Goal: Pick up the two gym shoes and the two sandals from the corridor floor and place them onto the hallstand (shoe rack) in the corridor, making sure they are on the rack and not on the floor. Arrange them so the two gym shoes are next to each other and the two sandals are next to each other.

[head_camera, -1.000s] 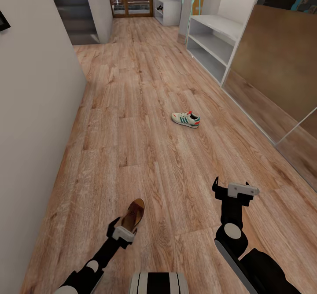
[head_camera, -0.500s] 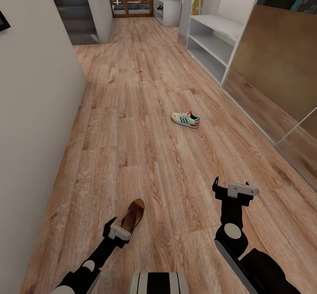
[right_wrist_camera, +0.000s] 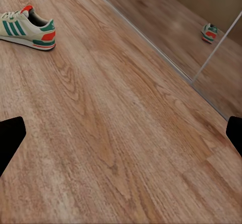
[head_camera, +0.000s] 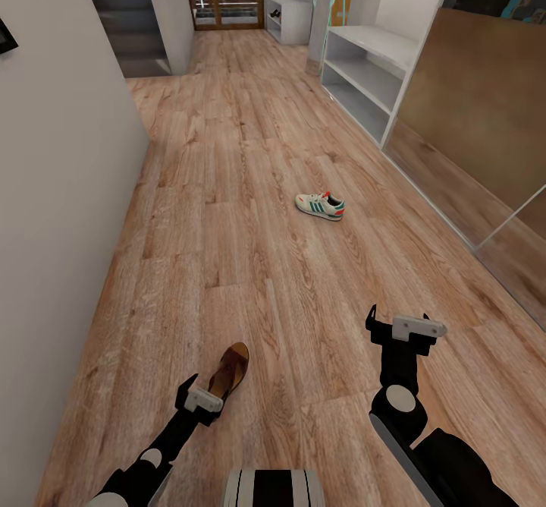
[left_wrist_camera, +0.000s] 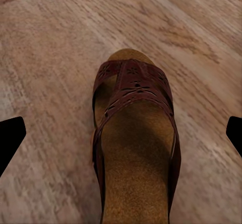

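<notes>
Hovering released, the left tool [head_camera: 192, 393] sits just behind the sandal [head_camera: 230, 369] on the floor [head_camera: 250, 188].

The sandal's [head_camera: 230, 370] heel end is hidden behind the left gripper [head_camera: 199, 396] in the head view, and cut off by the picture's edge in the left wrist view. On a far shelf [head_camera: 290, 18], a dark item [head_camera: 274, 14] is too small to tell.
</notes>
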